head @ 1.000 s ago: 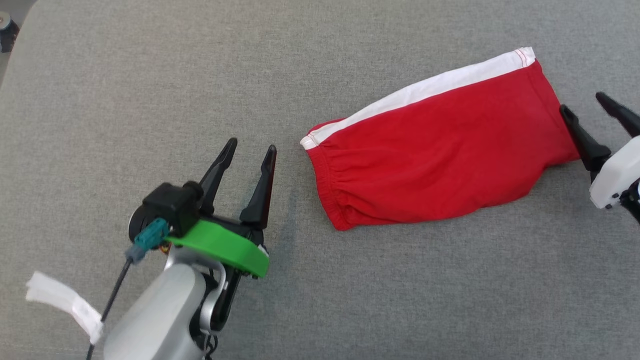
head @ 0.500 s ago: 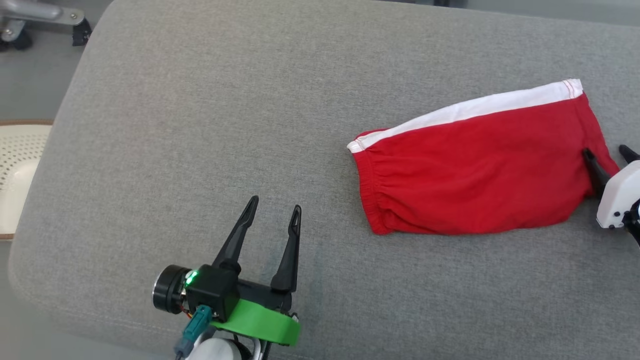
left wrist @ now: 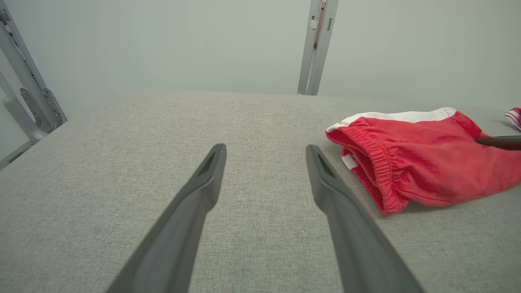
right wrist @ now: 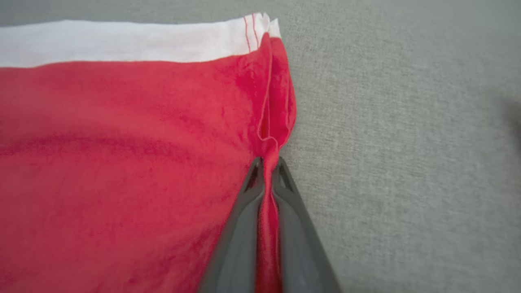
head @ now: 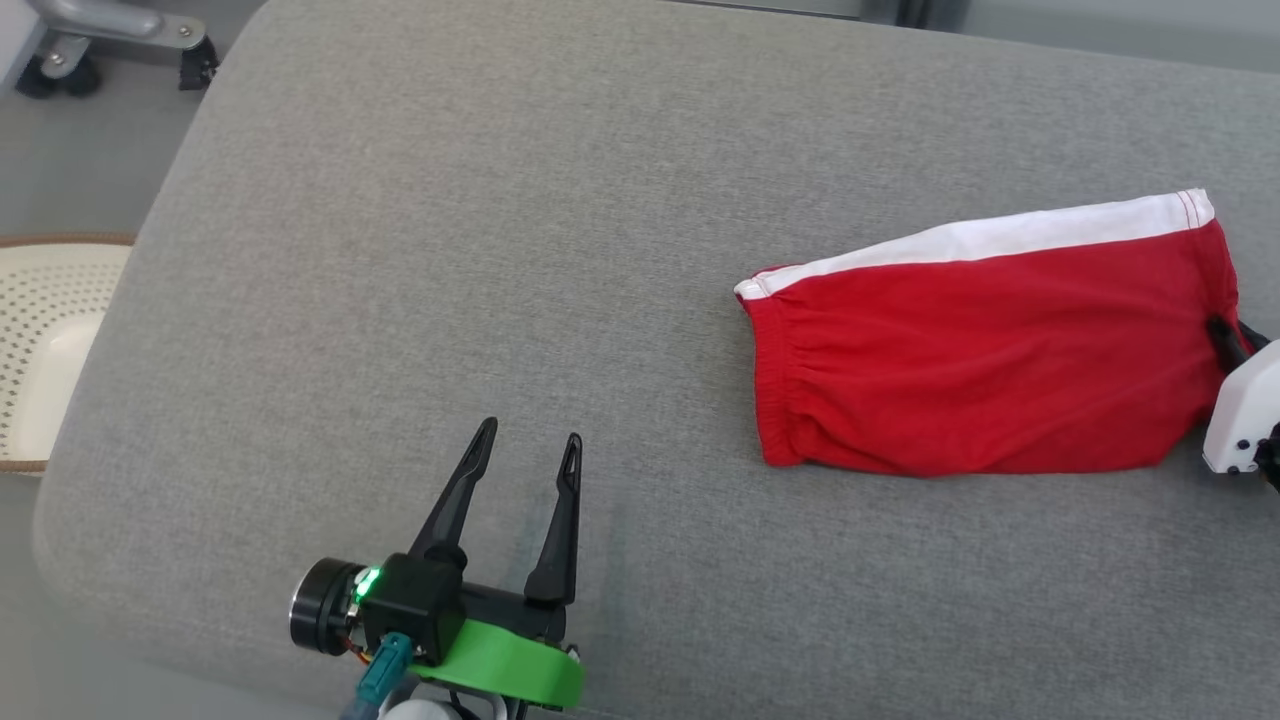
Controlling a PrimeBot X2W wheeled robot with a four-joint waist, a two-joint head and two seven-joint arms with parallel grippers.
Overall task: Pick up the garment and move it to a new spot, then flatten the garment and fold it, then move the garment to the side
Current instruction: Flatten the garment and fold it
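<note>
Light, limp handling is judged for the red shorts [head: 980,380]: soft cotton knit, not slippery, nothing fragile. They are laid flat on the grey padded surface [head: 500,250] in the right half of the head view, with the elastic waistband toward frame centre and the hem at the right edge. Sagging and bunching are to be expected if they are lifted by one point, so hold is best taken at hem or waistband corners, through both layers.

The left end effector [head: 530,432], lower left of the frame, is spread wide. Nothing is held or touched, and it is well apart from the waistband. The right end effector [head: 1232,335], at the right edge, is clamped narrow on the hem. In the right wrist view a ridge of red cloth is pinched between the fingers [right wrist: 240,228], and the fabric is puckered above the tips.
</note>
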